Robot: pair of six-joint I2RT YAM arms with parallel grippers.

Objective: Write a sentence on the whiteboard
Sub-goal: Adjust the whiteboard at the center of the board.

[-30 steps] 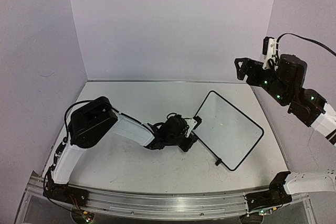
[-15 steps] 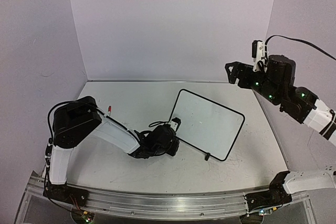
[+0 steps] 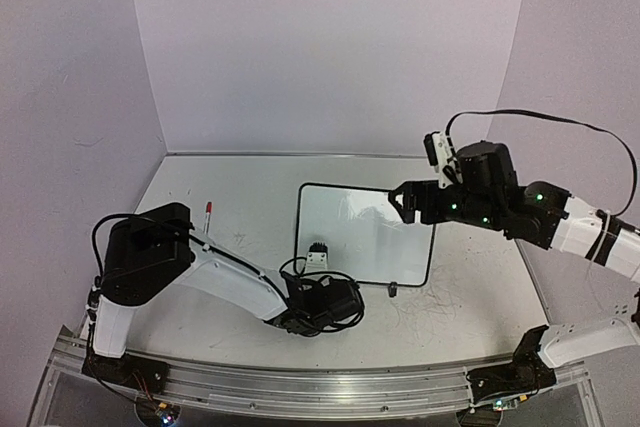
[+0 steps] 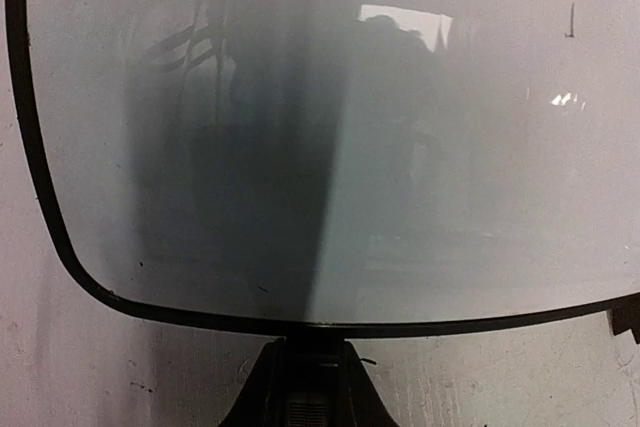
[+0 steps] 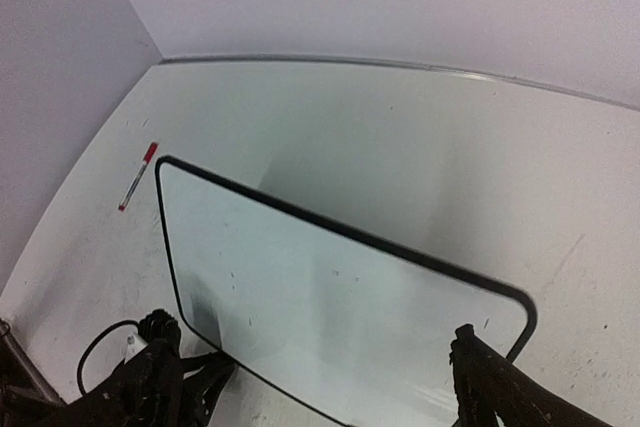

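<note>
The whiteboard (image 3: 365, 232) lies flat on the table's middle, white with a thin black frame, and its face is blank apart from small specks. My left gripper (image 3: 317, 255) is shut on the left part of its near long edge; in the left wrist view the dark fingers (image 4: 312, 342) pinch the frame and the board (image 4: 330, 137) fills the picture. My right gripper (image 3: 405, 202) hovers open over the board's right end, its two fingers wide apart (image 5: 320, 387) above the board (image 5: 320, 297). A red-capped marker (image 3: 207, 215) (image 5: 137, 177) lies on the table left of the board, held by neither gripper.
The scuffed white tabletop (image 3: 250, 187) is walled in by lilac panels at the back and both sides. One small black foot (image 3: 393, 289) sticks out at the board's near right edge. The left arm's cable loops beside its wrist (image 3: 300, 272).
My left gripper has dragged the whiteboard leftward, turning it square to the table. The right arm has come down and to the left over the board's right end.
</note>
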